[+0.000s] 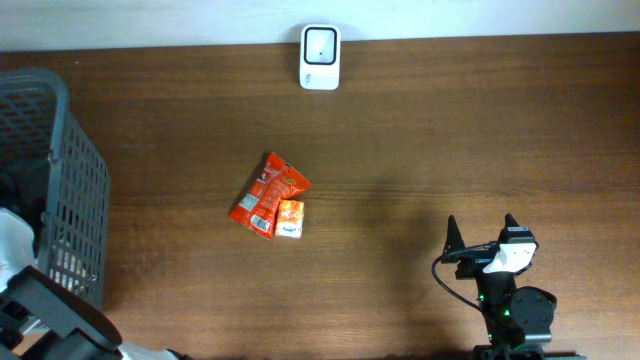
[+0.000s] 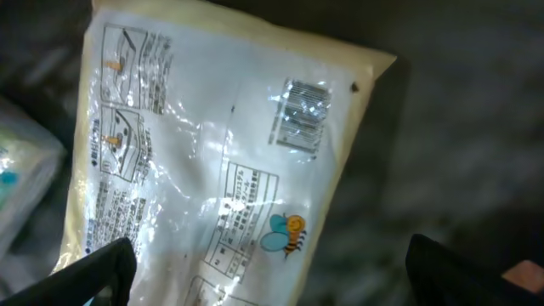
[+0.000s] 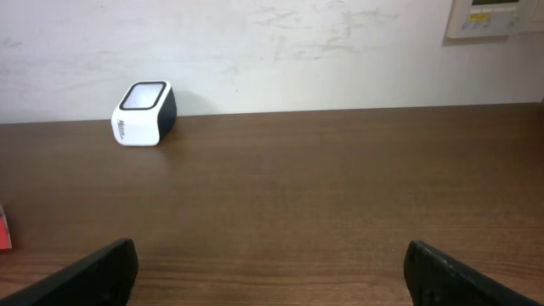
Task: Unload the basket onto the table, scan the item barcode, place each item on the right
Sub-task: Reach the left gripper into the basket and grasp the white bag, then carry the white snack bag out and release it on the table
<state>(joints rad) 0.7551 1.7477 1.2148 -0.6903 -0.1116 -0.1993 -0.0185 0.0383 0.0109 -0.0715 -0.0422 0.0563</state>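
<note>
Table: brown wood top (image 1: 420, 130) with a plain white wall along the far edge, straight ahead of my right gripper.
Right gripper (image 1: 482, 230): fingers spread wide with nothing between them, sitting over bare wood at the near side of the table.
Scanner (image 1: 320, 57): little white block with a dark window, parked at the far edge by the wall. It's ahead of my right gripper, off to its left and well apart from it.
Red snack packet (image 1: 268, 195): lying flat on the wood, out to the left of my right gripper.
Small orange box (image 1: 290, 218): touching the packet on the side nearer my right gripper.
Basket (image 1: 70, 170): grey mesh, way over on the left end where my left arm is.
Left gripper (image 2: 272, 272): fingers wide apart too, gripping nothing, hanging right above a clear bag.
Clear bag (image 2: 212, 170): directly under my left gripper, lying skewed with the printed side up. There's a little bee drawing (image 2: 285, 234) close to my fingers.
Barcode (image 2: 302, 115): facing up at me, further out on the bag and a bit right, shiny with glare.
Under the bag: dark and blurry, honestly can't tell what it's resting on.
</note>
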